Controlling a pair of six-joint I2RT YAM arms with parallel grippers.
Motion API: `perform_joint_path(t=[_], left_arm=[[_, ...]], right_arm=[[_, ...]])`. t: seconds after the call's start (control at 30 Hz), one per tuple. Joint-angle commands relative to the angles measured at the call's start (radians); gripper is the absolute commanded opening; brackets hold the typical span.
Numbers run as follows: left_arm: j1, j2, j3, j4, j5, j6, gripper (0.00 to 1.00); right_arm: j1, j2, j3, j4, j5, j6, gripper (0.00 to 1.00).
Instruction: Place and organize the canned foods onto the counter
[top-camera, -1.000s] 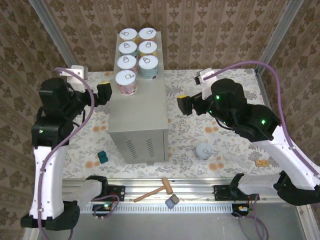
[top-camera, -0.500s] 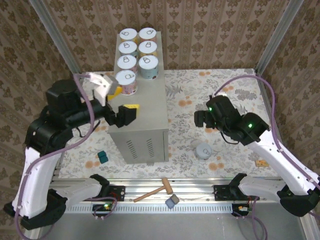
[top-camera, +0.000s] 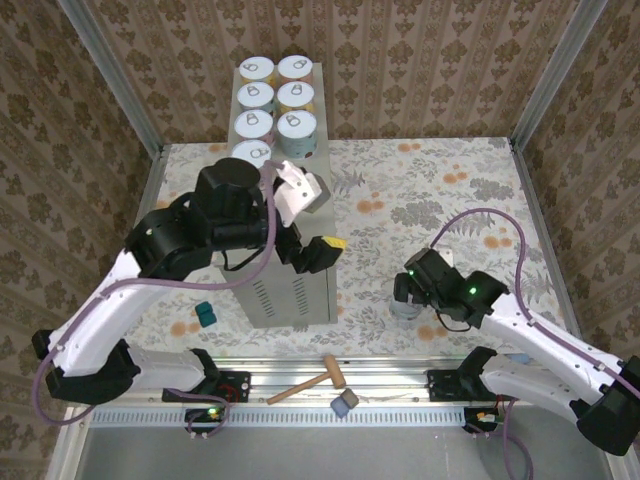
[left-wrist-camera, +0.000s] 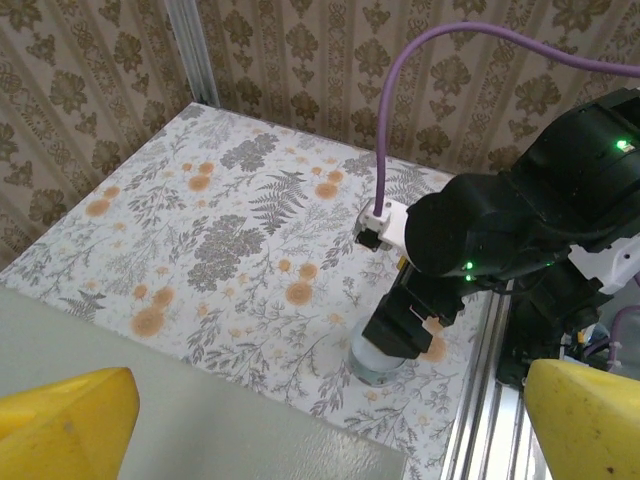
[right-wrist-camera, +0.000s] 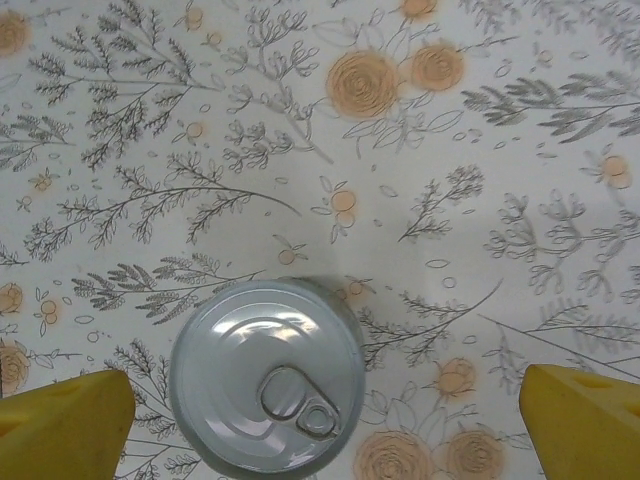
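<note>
Right gripper, jaws apart, hangs over the floor can, off-centre. Closing so, one finger may clip the rim and topple it. Left gripper stands apart, empty.

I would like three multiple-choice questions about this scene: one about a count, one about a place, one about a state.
1. How many cans stand on the box? A five B seven C eight
2. Where does the lone can stand? A on another can B on the floral floor C inside the box
3. How is the right claw? A open B shut on the can C shut, empty
Answers: B, seven lids show on top; B, flowers surround it; A, its yellow fingers stand wide apart.
</note>
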Motion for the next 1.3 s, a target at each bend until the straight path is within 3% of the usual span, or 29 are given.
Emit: perform_joint_path(t=[0.0,0.47,0.87,1.27], left_arm=[[-0.027,0.014,0.041,0.029,-0.052,0.032,1.00],[-0.068,0.045,0.059,0.037,-0.068,0.038,1.00],[-0.084,0.039,0.051,0.046,-0.088,0.041,1.00],[-0.090,0.025,0.031,0.047,-0.121,0.043,1.00]], right_arm=[[0.026,0.006,-0.027,0.073,-0.006,0.063,1.00],[0.118,0.104,-0.118,0.182,0.016,0.112,1.00],[0.123,0.182,-0.170,0.256,0.064,0.151,1.00],[0.122,0.218,-0.183,0.320,0.116,0.150,0.76]])
